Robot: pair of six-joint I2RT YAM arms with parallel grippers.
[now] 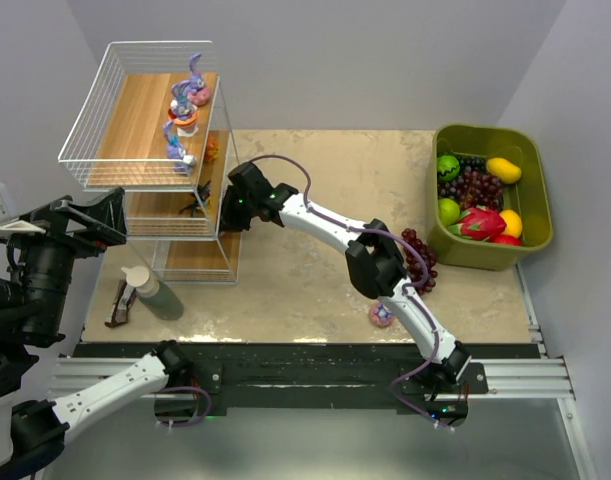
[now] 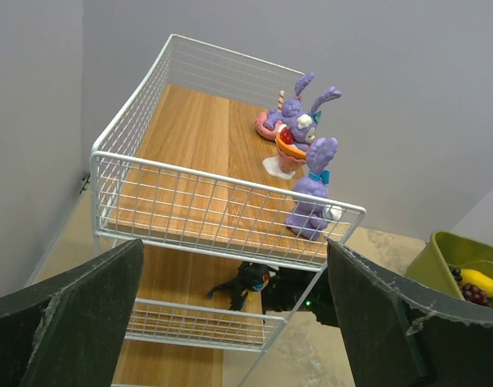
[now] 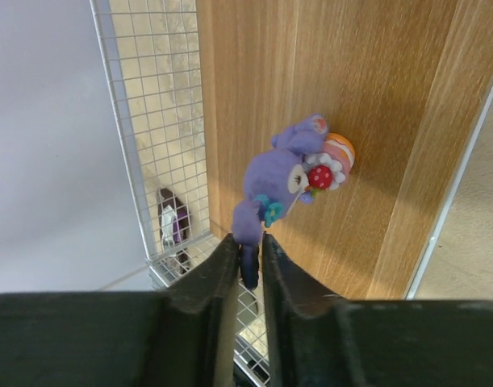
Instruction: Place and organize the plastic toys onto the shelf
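grey walls stand around a sandy table (image 1: 315, 200). the shelf (image 1: 135, 130) is at the far left corner. it has white wire sides and wooden boards.

three purple bunny toys are on the top board, in a row near its right side: one on a pink base (image 2: 298, 113), one with an orange cup (image 2: 290, 155), and one standing at the front wire (image 2: 311, 193). a black bug toy (image 2: 242, 286) is on the board below. one more little toy on a pink base (image 1: 381, 315) sits on the table near the right arm.

the right claw (image 3: 248, 240) reaches into the shelf from the right, by the bottom step. a purple bunny toy (image 3: 282, 181) with a red spotted berry lies on the board there. its dark tip is between the two fingers, which are very close together. i cannot tell if they squeeze it.

the left claw (image 2: 234, 266) is wide apart with nothing in it. it points at the shelf front.

a grape bunch (image 1: 417, 258) lies on the table beside a green bin (image 1: 540, 200) of fruit. a pale bottle (image 1: 150, 290) lies near the shelf.
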